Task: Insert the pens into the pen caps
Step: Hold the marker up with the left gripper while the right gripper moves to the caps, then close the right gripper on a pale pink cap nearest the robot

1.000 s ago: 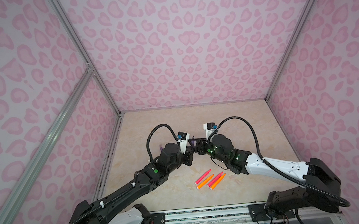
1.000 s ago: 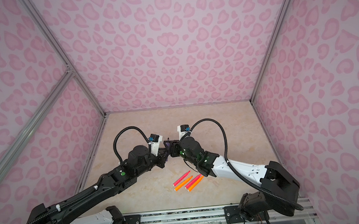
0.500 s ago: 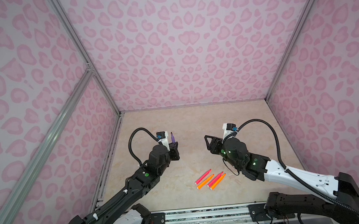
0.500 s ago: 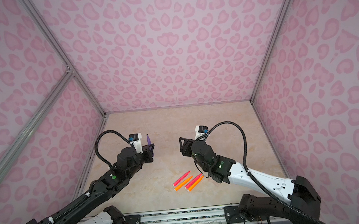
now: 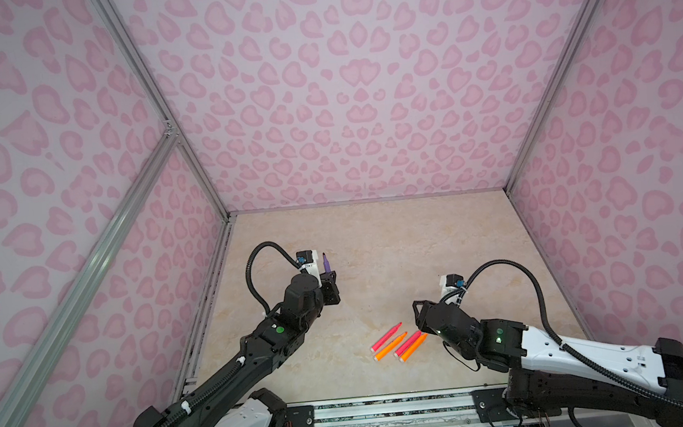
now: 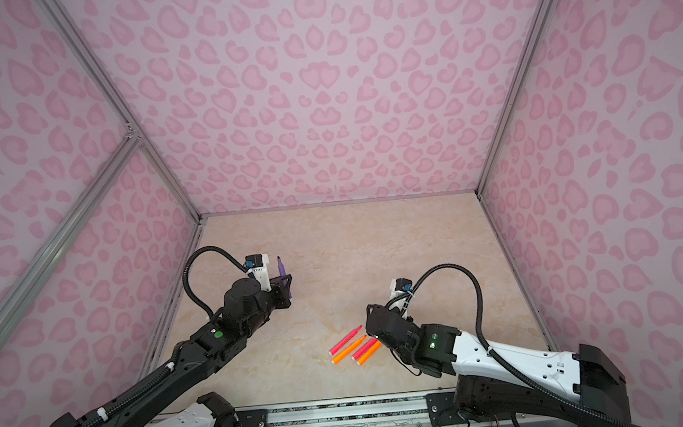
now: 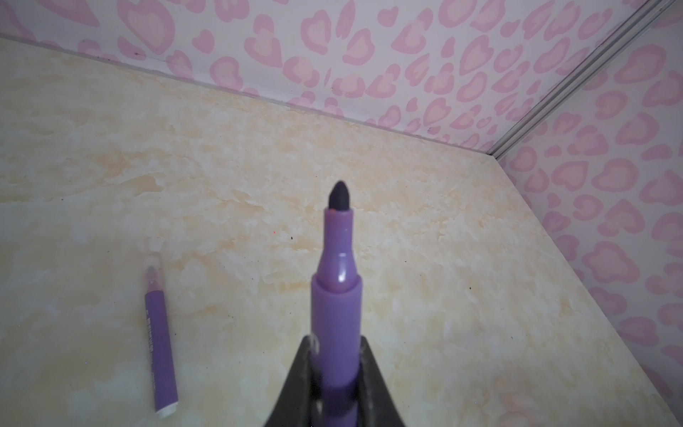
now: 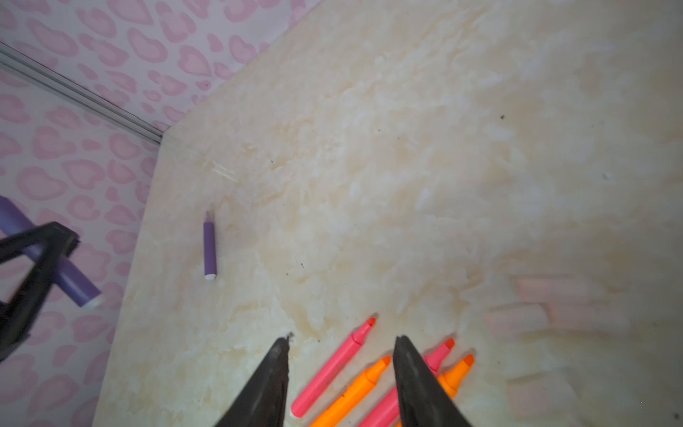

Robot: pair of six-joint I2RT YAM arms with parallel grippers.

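My left gripper (image 7: 336,342) is shut on an uncapped purple pen (image 7: 335,295), held upright above the table's left side (image 5: 326,265). A second purple pen (image 7: 159,344) lies on the table with a clear pen cap (image 7: 153,275) on its tip. Two pink and two orange pens (image 5: 400,341) lie side by side near the front. My right gripper (image 8: 343,340) hovers open just above them, one pink pen (image 8: 332,369) and one orange pen (image 8: 351,392) showing between its fingers. Several clear pen caps (image 8: 554,292) lie blurred beside the row.
Pink patterned walls enclose the beige table (image 5: 375,241) on three sides. A metal rail (image 5: 388,411) runs along the front edge. In the right wrist view my left gripper (image 8: 37,258) with its purple pen shows at the side.
The grippers, close together at mid-table a second ago, have drawn apart. The left carried the purple pen leftward; the right came forward over the pink and orange pens, its jaws narrowing.
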